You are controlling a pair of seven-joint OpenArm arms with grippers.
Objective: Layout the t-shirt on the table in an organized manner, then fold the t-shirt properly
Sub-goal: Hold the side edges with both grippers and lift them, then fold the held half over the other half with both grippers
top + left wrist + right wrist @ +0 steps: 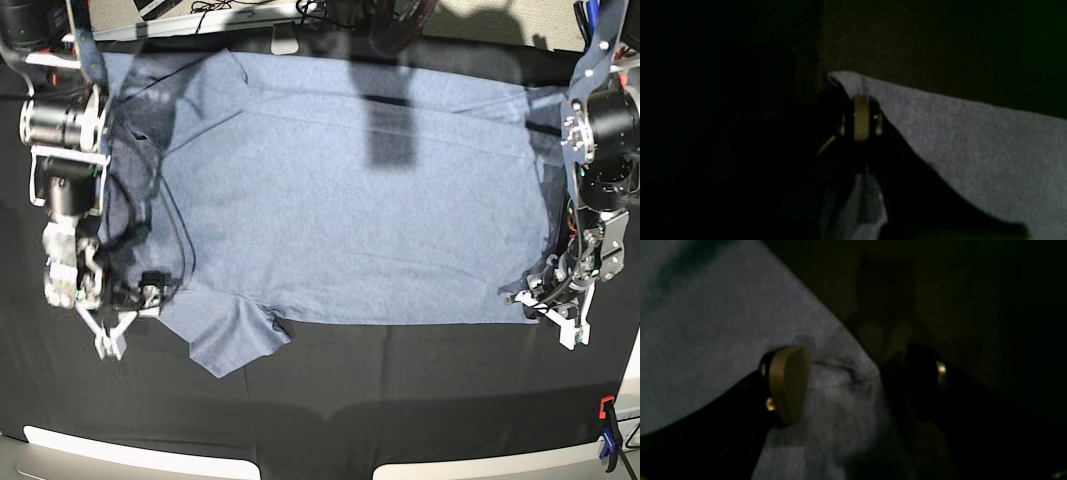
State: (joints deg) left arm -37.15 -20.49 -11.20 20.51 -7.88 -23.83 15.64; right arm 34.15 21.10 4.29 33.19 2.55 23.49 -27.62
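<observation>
From where I stood, the t-shirt [350,190] lay spread flat across the dark worktop [400,400], one sleeve pointing toward the near edge. On the scene's left, the right end effector [108,335] hung low over that sleeve's edge, fingers spread wide and released. Its wrist camera showed what the overhead could not: one tan pad [788,383] resting on the fabric. On the right, the left end effector [545,305] was clenched on the shirt's corner, the cloth [973,143] draping off it.
</observation>
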